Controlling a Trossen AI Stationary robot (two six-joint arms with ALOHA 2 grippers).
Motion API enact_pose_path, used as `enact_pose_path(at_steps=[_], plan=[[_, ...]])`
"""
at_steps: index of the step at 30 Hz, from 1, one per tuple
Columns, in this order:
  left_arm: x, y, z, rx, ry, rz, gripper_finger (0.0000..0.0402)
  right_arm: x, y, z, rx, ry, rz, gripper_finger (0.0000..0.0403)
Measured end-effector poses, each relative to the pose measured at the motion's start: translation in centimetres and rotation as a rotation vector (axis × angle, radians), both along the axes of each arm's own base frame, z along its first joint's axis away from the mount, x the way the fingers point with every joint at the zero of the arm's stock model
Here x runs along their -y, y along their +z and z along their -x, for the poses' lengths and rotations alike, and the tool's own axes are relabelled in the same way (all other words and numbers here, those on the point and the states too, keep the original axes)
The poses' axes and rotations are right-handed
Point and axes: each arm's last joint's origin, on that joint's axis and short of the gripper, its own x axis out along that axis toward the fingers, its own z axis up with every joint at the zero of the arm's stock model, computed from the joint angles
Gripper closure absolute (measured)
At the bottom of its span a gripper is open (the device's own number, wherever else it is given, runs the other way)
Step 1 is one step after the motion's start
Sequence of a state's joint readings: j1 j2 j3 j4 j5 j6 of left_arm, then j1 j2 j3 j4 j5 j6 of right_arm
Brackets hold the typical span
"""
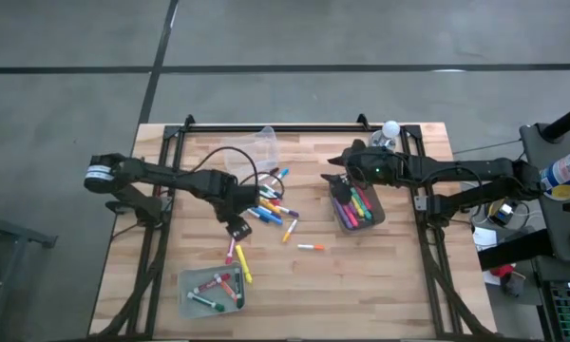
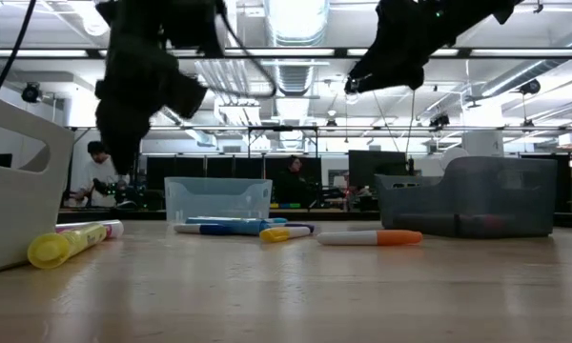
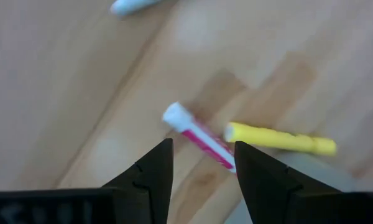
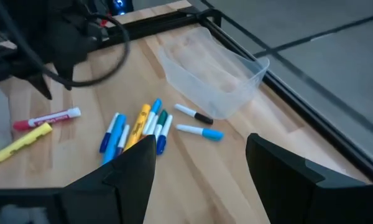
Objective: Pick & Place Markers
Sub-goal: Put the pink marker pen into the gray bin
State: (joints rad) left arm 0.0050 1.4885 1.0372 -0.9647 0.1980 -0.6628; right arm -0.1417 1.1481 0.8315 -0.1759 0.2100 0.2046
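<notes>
The left gripper (image 3: 199, 168) has its two dark fingers spread apart with nothing between them, hanging above a pink marker (image 3: 199, 134) with a white cap and a yellow marker (image 3: 280, 139) that lie just beside each other on the bare wood. In the high view this gripper (image 1: 236, 226) sits left of centre, over those two pens, just above a clear bin (image 1: 212, 290) at the lower left of the table (image 1: 389, 275), which holds a few red and green markers.

The right gripper (image 4: 199, 162) is also open and holds nothing. In the high view it (image 1: 338, 180) hovers right of centre, at the top edge of a grey bin (image 1: 358, 206) packed with pink, green, yellow and purple pens.

Between the two arms, a loose pile of markers (image 1: 271, 204), mostly blue and yellow, lies mid-table beside an empty clear tub (image 1: 256, 147) near the upper edge. An orange-and-white marker (image 1: 311, 247) lies alone, lower down, near the middle.
</notes>
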Motion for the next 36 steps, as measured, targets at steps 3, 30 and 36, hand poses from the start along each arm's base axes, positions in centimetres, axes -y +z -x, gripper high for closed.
enact_pose_path(at_steps=[3,30,36], plan=[[0.0,-1.2,0.3,-0.043,0.066,0.009,0.0239,0.0,0.0,0.0,-0.008,0.010,0.023,0.0165],[0.1,-5.9,1.3,0.014,0.214,0.071,0.0239,0.0,-0.2,-0.1,-0.015,0.034,0.067,0.0165],[0.1,-7.2,1.8,0.004,0.216,0.070,0.0241,0.0,-0.3,0.0,-0.016,0.034,0.067,0.0165]])
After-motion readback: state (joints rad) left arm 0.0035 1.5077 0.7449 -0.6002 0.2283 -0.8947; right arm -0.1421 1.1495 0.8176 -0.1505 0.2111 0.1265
